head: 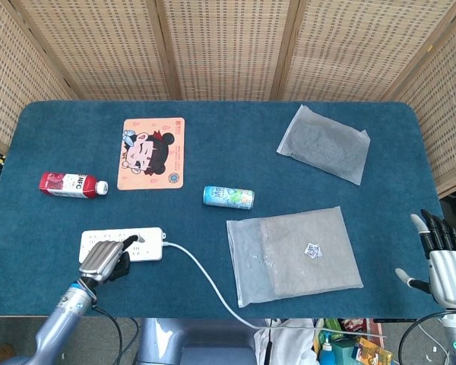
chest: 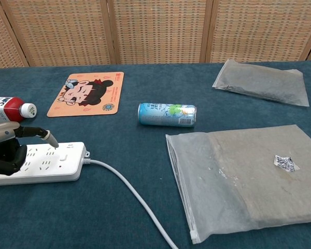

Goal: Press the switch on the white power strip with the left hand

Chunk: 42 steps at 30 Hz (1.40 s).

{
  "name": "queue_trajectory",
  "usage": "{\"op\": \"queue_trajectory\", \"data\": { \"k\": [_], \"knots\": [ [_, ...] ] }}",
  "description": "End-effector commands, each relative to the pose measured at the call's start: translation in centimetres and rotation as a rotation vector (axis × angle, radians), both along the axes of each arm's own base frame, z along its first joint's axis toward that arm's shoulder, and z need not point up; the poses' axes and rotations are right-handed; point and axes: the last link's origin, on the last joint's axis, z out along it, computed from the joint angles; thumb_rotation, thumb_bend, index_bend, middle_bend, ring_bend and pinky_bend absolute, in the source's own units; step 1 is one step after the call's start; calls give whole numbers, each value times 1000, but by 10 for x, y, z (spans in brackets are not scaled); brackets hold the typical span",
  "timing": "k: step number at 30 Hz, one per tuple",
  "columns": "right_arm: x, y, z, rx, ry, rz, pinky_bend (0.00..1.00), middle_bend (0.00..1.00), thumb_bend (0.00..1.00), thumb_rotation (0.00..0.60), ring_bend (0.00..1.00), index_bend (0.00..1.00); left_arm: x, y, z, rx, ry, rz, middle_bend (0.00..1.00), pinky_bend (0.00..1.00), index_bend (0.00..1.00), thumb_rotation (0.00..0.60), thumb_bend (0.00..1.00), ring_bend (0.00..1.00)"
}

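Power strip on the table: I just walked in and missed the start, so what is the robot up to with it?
The left hand is over the white power strip, one extended finger reaching toward the switch near the cord end. The fingertip sits just short of the switch; whether it touches the strip is unclear. The right hand waits open at the table's right edge, holding nothing. The can, bottle and bags lie untouched.

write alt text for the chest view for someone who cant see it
The robot's left hand reaches one extended finger over the white power strip, just short of its switch, on a blue table. Behind lie a cartoon mat, a can on its side and a red bottle; two plastic bags lie right.
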Motion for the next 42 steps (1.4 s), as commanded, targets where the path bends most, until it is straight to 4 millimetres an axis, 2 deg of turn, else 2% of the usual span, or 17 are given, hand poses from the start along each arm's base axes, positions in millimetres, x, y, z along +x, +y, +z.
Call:
{"op": "queue_trajectory", "data": {
  "k": [1, 12, 28, 42],
  "knots": [
    [0, 0, 0, 1, -2, -2, 0, 0, 0, 600, 0, 0, 1, 3, -6, -7, 3, 6, 1000, 969, 247, 600, 941, 1000],
    [-1, -1, 0, 2, -5, -9, 0, 0, 0, 600, 0, 0, 2, 4, -16, -37, 30, 23, 1000, 969, 247, 600, 942, 1000],
    [-3, -1, 1, -1, -9, -11, 0, 0, 0, 600, 0, 0, -7, 4, -32, -95, 54, 61, 1000, 969, 252, 600, 942, 1000],
    [-1, -1, 1, -3, -11, -6, 0, 0, 0, 600, 0, 0, -5, 6, -21, -47, 13, 67, 1000, 969, 261, 600, 942, 1000]
  ]
}}
